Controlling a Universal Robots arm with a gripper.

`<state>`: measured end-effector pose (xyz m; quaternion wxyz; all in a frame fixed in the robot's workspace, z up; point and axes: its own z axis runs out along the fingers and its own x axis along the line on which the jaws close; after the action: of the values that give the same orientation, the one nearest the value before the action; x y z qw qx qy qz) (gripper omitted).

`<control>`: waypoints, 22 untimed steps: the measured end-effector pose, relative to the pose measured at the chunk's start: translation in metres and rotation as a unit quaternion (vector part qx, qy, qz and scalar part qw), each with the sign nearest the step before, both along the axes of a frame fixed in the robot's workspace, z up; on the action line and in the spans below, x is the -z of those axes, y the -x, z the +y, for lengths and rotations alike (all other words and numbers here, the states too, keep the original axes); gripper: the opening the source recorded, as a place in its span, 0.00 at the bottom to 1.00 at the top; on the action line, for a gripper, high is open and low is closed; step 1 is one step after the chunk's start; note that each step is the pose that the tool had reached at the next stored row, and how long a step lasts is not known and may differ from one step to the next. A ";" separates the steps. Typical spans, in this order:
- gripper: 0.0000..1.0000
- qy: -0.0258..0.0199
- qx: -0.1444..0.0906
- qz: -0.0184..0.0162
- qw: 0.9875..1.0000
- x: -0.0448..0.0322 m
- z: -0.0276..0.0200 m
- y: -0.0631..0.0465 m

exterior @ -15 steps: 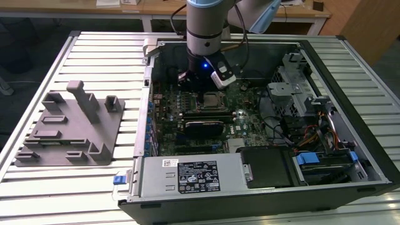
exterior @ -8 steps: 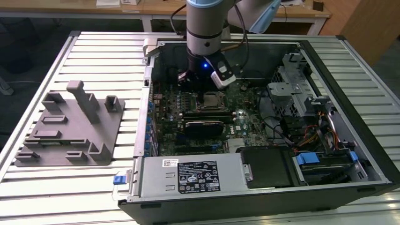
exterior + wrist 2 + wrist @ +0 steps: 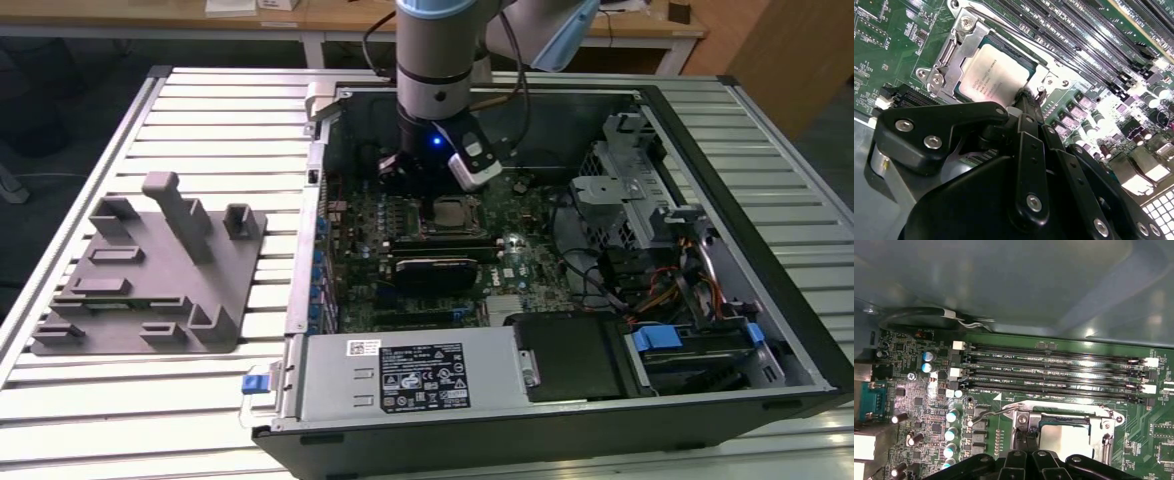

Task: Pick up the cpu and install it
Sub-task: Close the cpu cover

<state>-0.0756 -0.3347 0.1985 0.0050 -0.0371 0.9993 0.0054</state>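
Down at the tips, the black gripper (image 3: 1026,96) has its fingers (image 3: 1021,440) pressed together with nothing between them. They sit right at one corner of the cpu (image 3: 996,70), the small square chip with the pale silver-grey metal top; whether they touch it is too close to call. That chip lies flat in its socket, ringed by the shiny silver metal socket frame (image 3: 961,42). Beyond the frame, long black memory slots (image 3: 1054,372) run side by side across the green motherboard (image 3: 884,30). Out in the exterior view, the pale grey robot arm (image 3: 434,60) hangs from the upper centre into the open black computer case (image 3: 787,330). A black rectangular heatsink block (image 3: 434,270) lies just below the socket in the frame. The grey plastic tray (image 3: 147,270) sits well apart at the exterior view's left on the ribbed metal table (image 3: 200,110).
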 end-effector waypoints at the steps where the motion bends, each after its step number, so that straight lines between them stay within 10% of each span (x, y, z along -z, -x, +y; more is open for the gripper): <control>1: 0.11 0.000 0.000 0.000 1.000 0.0000 0.0000 0.000; 22: 0.11 0.000 0.000 0.000 1.000 -0.0044 0.0000 0.001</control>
<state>-0.0766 -0.3347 0.2029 0.0050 -0.0371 0.9993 0.0054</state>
